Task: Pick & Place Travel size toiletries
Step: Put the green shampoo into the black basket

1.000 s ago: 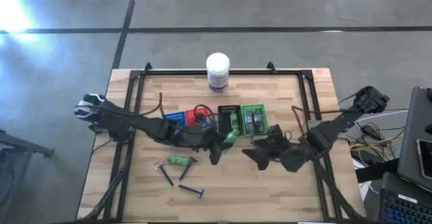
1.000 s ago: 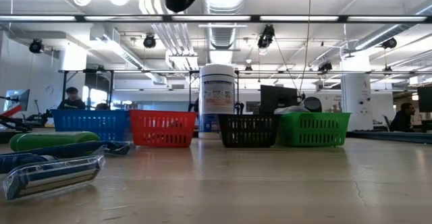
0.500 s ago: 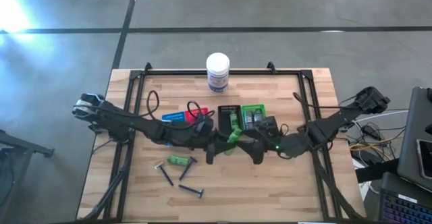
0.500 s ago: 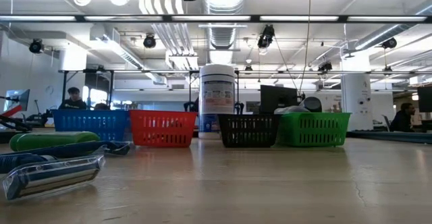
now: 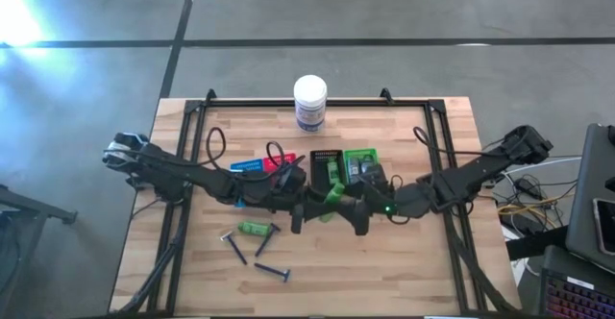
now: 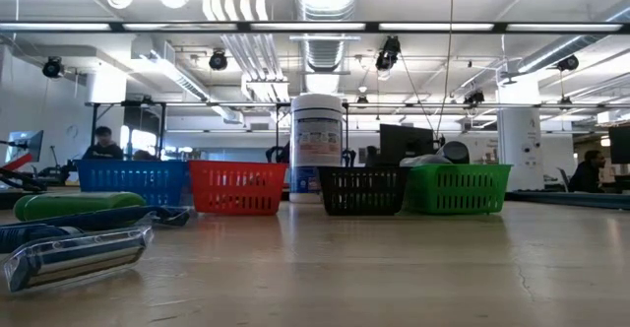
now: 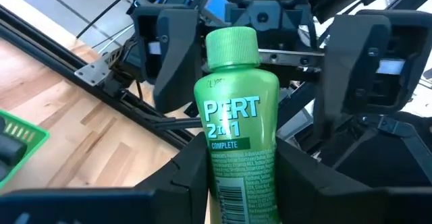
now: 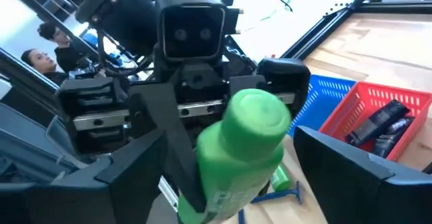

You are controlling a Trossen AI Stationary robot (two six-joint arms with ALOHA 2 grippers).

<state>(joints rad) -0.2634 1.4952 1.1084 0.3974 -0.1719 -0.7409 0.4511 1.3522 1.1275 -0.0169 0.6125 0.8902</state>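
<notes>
My left gripper is over the table's middle, shut on a green "Pert" bottle with a green cap. My right gripper faces it from the table's right, open. Its fingers stand on either side of the cap end without touching. A second green tube and three dark-handled razors lie flat on the wood near the front. In the low view the tube and a razor show at left. My left gripper pinches the green bottle's lower body between its two fingers, coming level from the table's left. The bottle lies along the fingers and sticks out past them, cap toward the right gripper. It is lifted clear of the table.
Blue, red, black and green trays stand in a row just behind the grippers; the red one holds dark tubes. A white jar stands at the far edge. Bare wood lies front right.
My right gripper has moved toward the table's left, up to the left gripper, and its open fingers now flank the bottle's cap. The left gripper has kept the bottle lifted in nearly the same place.
</notes>
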